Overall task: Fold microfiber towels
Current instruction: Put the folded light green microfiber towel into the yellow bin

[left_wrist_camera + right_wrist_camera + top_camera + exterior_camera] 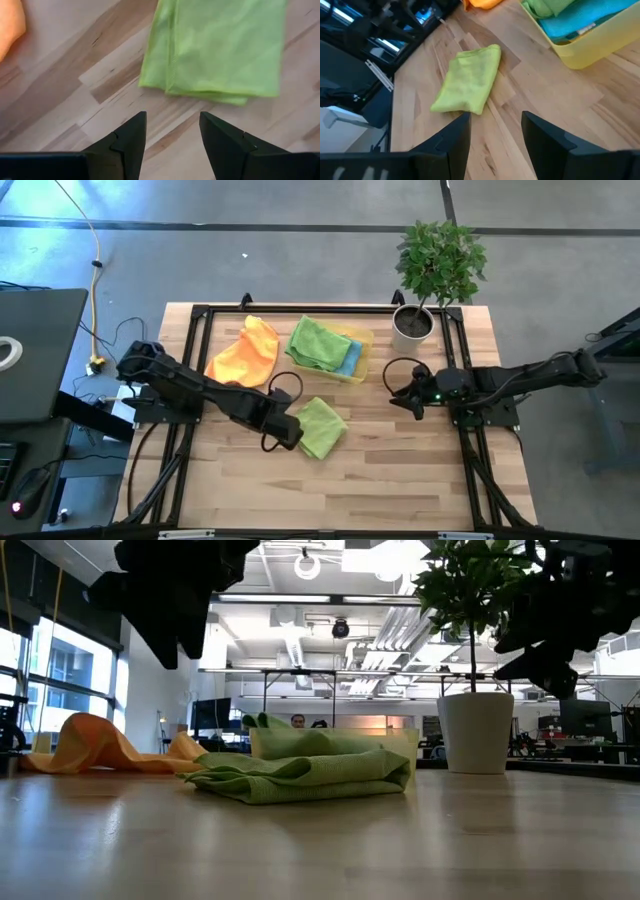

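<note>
A folded light green towel [322,427] lies flat on the table's middle; it also shows in the low view [305,776], the left wrist view [220,50] and the right wrist view [467,80]. My left gripper [172,135] is open and empty, hovering just left of it. An orange towel [245,353] lies crumpled at the far left. A second light green towel [318,342] lies on a teal blue one [350,358] in the yellow tray [356,372]. My right gripper [495,131] is open and empty at the table's right.
A potted plant [432,270] in a white pot stands at the far right corner. A black frame [200,320] runs along the table's edges. Bare wood lies along the near side of the table [330,490].
</note>
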Controlling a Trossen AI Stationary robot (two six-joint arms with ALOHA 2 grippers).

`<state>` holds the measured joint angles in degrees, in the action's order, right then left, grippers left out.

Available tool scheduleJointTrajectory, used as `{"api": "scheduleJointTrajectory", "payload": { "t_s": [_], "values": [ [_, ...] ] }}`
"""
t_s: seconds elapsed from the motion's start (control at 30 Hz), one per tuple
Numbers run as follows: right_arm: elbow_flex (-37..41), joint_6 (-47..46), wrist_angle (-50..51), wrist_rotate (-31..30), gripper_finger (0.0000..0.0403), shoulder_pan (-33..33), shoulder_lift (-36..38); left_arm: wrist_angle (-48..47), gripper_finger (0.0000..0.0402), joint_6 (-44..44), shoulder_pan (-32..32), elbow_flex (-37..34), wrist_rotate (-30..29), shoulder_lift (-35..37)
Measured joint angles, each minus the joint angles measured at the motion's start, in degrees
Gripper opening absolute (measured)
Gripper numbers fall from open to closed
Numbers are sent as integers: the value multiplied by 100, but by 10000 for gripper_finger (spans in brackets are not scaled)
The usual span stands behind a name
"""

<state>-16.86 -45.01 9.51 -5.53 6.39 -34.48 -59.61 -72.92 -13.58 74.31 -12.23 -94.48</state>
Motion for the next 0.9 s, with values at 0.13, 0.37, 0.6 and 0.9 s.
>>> {"api": "scheduleJointTrajectory", "payload": {
  "t_s": [0.13, 0.37, 0.6, 0.9],
  "values": [
    [394, -153, -634, -27, 167, 0, 2, 202, 175, 212, 44, 0, 24, -174],
    [763, -633, -963, -133, 167, 0, 29, 801, 175, 306, 56, 7, 63, -343],
    [763, -869, -890, 228, 167, 0, 84, 1027, 175, 132, 43, -4, 204, -478],
    [765, -147, -722, 190, 167, 0, 39, 1288, 175, -1629, 29, -6, 149, -638]
  ]
}}
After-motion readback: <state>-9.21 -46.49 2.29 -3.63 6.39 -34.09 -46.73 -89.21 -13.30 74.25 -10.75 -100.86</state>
